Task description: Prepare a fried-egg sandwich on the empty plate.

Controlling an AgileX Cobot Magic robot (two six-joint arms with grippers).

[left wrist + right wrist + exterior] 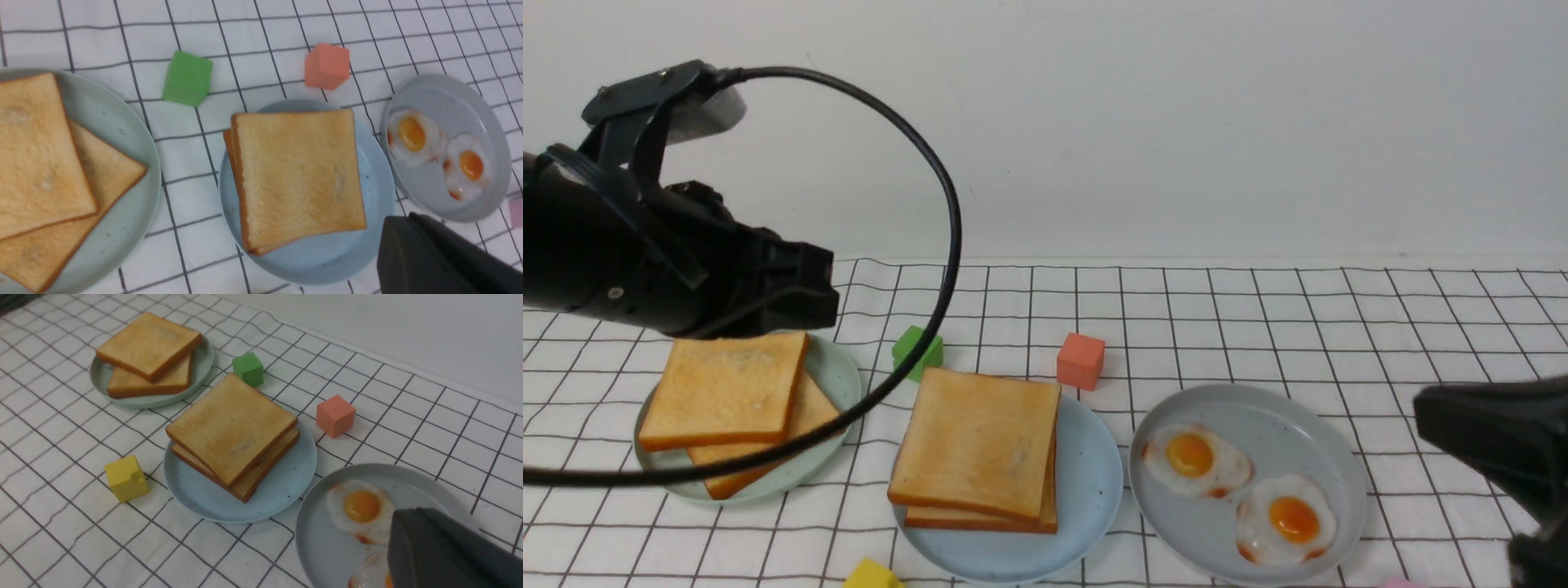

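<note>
On the pale blue plate (1094,469) (286,473) in the middle lies the sandwich (980,441) (298,175) (229,428), two golden toast slices stacked; what lies between them does not show. My left gripper (821,282) (392,222) hangs shut and holds nothing, above the back of the pale green plate (837,376). Over the table just right of the grey plate (1258,416), my right gripper (1421,412) (402,516) is also shut and holds nothing. In the right wrist view its fingers cover part of the nearer egg.
The green plate carries two plain toast slices (727,388). Two fried eggs (1192,457) (1286,523) lie on the grey plate. Small blocks stand around: green (917,351), salmon red (1081,359), yellow (124,477). A black cable (947,269) loops over the left side.
</note>
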